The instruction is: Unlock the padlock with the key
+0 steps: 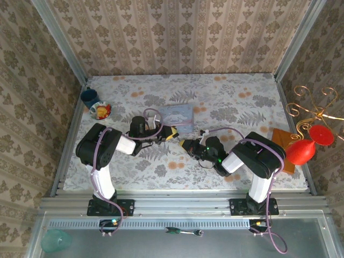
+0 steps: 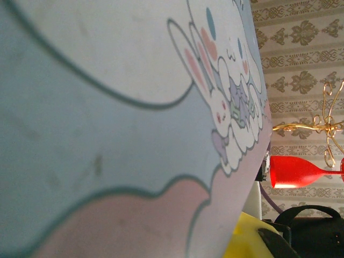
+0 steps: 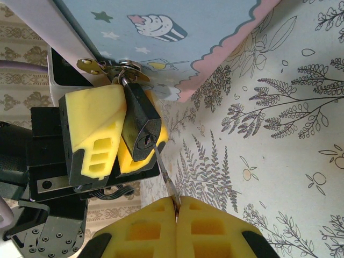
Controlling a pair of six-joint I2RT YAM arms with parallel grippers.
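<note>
In the right wrist view the small black padlock [image 3: 141,121] hangs by its silvery shackle [image 3: 127,72] from the brass hasp [image 3: 90,65] of the bluish cartoon-printed box [image 3: 177,32]. The left gripper's yellow fingers [image 3: 94,134] are shut on the padlock's body. My right gripper [image 3: 176,208] is shut on the thin key [image 3: 164,171], whose tip sits in the keyhole at the padlock's lower face. From above, the left gripper [image 1: 171,133] and right gripper [image 1: 186,144] meet just below the box [image 1: 179,115]. The left wrist view looks along the box's printed side [image 2: 123,134], with one yellow finger [image 2: 244,239] at the bottom.
A blue cup [image 1: 89,97] and a small painted bowl [image 1: 100,110] stand at the far left. On the right are a red glass [image 1: 301,151], a brown board [image 1: 280,140] and a gold wire stand [image 1: 314,110]. Metal rails edge the floral table.
</note>
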